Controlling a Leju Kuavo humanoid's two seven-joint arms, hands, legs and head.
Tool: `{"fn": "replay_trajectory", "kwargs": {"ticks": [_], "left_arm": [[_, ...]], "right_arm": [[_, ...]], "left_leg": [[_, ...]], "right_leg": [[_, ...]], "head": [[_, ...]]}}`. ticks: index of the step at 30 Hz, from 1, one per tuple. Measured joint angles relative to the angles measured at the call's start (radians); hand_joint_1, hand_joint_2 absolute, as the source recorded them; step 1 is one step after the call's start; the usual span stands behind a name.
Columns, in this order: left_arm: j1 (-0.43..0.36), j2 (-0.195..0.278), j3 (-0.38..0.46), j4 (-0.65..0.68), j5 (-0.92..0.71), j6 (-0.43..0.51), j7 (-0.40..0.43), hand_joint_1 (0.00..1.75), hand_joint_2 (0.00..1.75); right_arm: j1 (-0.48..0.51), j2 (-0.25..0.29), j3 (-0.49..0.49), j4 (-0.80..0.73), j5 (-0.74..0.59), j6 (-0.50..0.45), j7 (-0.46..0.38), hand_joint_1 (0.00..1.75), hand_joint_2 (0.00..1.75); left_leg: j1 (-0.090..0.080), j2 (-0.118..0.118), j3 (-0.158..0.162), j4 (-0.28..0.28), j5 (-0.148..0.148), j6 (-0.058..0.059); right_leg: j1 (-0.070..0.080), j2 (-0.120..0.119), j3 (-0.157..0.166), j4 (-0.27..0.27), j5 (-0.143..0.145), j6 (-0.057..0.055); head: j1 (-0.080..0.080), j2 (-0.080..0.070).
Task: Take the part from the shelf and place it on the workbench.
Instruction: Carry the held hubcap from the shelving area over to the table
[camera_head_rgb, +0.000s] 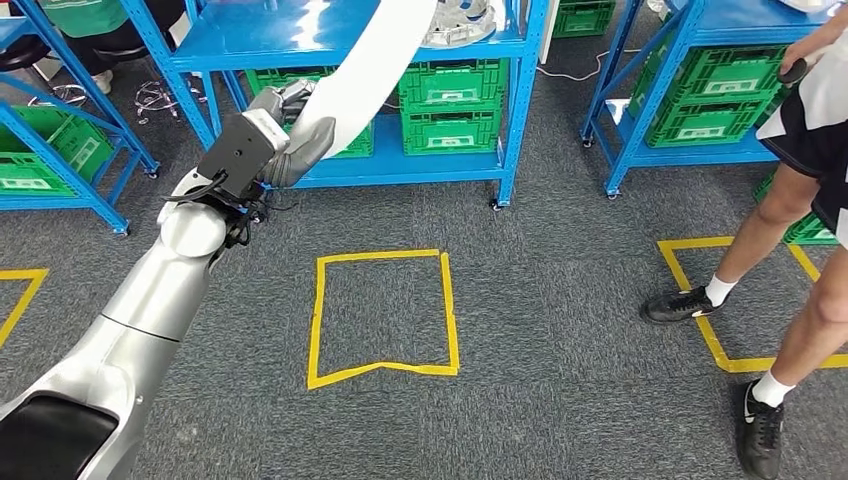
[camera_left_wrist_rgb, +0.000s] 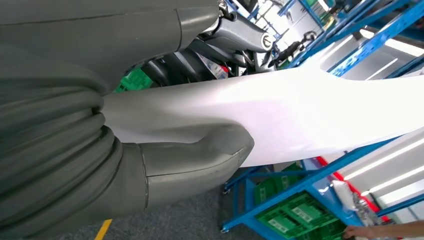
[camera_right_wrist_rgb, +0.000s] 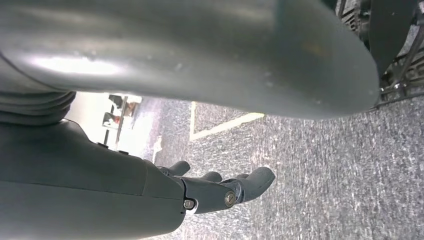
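A long white curved part (camera_head_rgb: 375, 62) slants up into the air from my left hand (camera_head_rgb: 290, 135), which grips its lower end. In the left wrist view the grey thumb (camera_left_wrist_rgb: 200, 160) presses under the white part (camera_left_wrist_rgb: 310, 115) and the fingers (camera_left_wrist_rgb: 220, 45) close over it from the other side. My right hand (camera_right_wrist_rgb: 220, 187) hangs over the grey carpet with its fingers apart and nothing in it.
Green crates (camera_head_rgb: 450, 110) fill the lower levels of the blue shelving. A second blue rack (camera_head_rgb: 690, 90) stands at the right. A person's legs in black shoes (camera_head_rgb: 760, 300) stand at the right edge. Yellow tape squares (camera_head_rgb: 383, 315) mark the carpet.
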Motion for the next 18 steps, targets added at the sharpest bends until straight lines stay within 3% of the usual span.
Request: {"fn": "replay_trajectory", "kwargs": {"ticks": [2, 3, 5, 7, 8, 9, 11, 13, 15, 17, 18], "left_arm": [[-0.002, 0.000, 0.001, 0.003, 0.001, 0.002, 0.000, 1.75, 1.75], [-0.003, -0.001, 0.001, 0.006, 0.001, 0.004, 0.001, 1.75, 1.75], [-0.007, -0.002, 0.003, 0.012, 0.001, 0.008, 0.003, 1.75, 1.75], [-0.007, -0.004, 0.004, 0.018, -0.002, 0.011, 0.005, 1.75, 1.75], [-0.005, -0.005, 0.004, 0.021, -0.004, 0.013, 0.005, 1.75, 1.75], [-0.004, -0.005, 0.004, 0.024, -0.007, 0.015, 0.005, 1.75, 1.75], [-0.002, -0.005, 0.005, 0.028, -0.011, 0.019, 0.004, 1.75, 1.75], [-0.003, -0.005, 0.005, 0.029, -0.012, 0.021, 0.002, 1.75, 1.75], [-0.003, -0.006, 0.006, 0.030, -0.012, 0.022, 0.000, 1.75, 1.75], [-0.002, -0.005, 0.007, 0.031, -0.013, 0.022, -0.002, 1.75, 1.75], [-0.002, -0.004, 0.009, 0.031, -0.014, 0.023, -0.002, 1.75, 1.75]], "right_arm": [[0.000, 0.000, -0.001, 0.000, 0.000, -0.002, 0.000, 0.00, 0.00], [0.000, 0.000, -0.001, 0.000, 0.001, -0.003, 0.000, 0.00, 0.00], [0.001, 0.000, -0.001, 0.000, 0.004, -0.004, 0.000, 0.00, 0.00], [0.001, 0.000, -0.001, 0.000, 0.008, -0.005, 0.000, 0.00, 0.00], [0.001, 0.000, -0.001, 0.000, 0.010, -0.005, 0.000, 0.00, 0.00], [0.001, 0.000, -0.001, 0.000, 0.011, -0.005, 0.000, 0.00, 0.00], [0.001, 0.000, -0.001, 0.000, 0.012, -0.005, 0.000, 0.00, 0.00], [0.001, -0.001, -0.001, 0.000, 0.014, -0.003, -0.001, 0.00, 0.00], [0.000, -0.002, -0.001, 0.000, 0.017, 0.000, -0.005, 0.00, 0.00], [0.000, 0.000, -0.001, 0.000, 0.020, 0.001, -0.008, 0.00, 0.00], [-0.001, 0.000, -0.001, 0.000, 0.020, 0.001, -0.008, 0.00, 0.00]], "left_leg": [[-0.001, -0.006, -0.001, -0.015, 0.009, 0.015], [0.000, -0.011, -0.003, -0.018, 0.018, 0.023], [0.004, -0.020, -0.011, -0.022, 0.035, 0.035], [0.002, -0.033, -0.030, -0.016, 0.047, 0.039], [0.001, -0.040, -0.038, -0.012, 0.050, 0.039], [0.000, -0.048, -0.045, -0.007, 0.052, 0.038], [0.000, -0.063, -0.054, 0.003, 0.053, 0.035], [-0.001, -0.077, -0.064, 0.014, 0.052, 0.029], [0.000, -0.090, -0.074, 0.018, 0.053, 0.019], [0.002, -0.103, -0.079, 0.015, 0.057, 0.007], [0.001, -0.096, -0.083, 0.020, 0.053, 0.002]], "right_leg": [[-0.003, -0.006, 0.001, -0.006, 0.010, 0.015], [-0.003, -0.005, -0.003, 0.004, 0.000, 0.020], [-0.003, 0.002, -0.036, 0.085, -0.058, 0.025], [0.000, 0.008, -0.087, 0.222, -0.130, 0.027], [0.001, 0.010, -0.100, 0.267, -0.147, 0.027], [0.003, 0.012, -0.095, 0.275, -0.146, 0.026], [0.005, 0.022, -0.027, 0.176, -0.101, 0.019], [0.004, 0.052, 0.046, 0.055, -0.073, 0.010], [0.006, 0.064, 0.067, 0.014, -0.076, 0.004], [0.004, 0.046, 0.068, 0.007, -0.072, -0.004], [0.002, 0.037, 0.071, 0.002, -0.069, -0.009]], "head": [[0.000, 0.000], [0.000, 0.000], [0.001, 0.000], [0.002, 0.000], [0.002, 0.000], [0.002, 0.000], [0.002, 0.000], [0.002, 0.000], [0.001, 0.000], [0.002, 0.000], [-0.001, 0.000]]}}
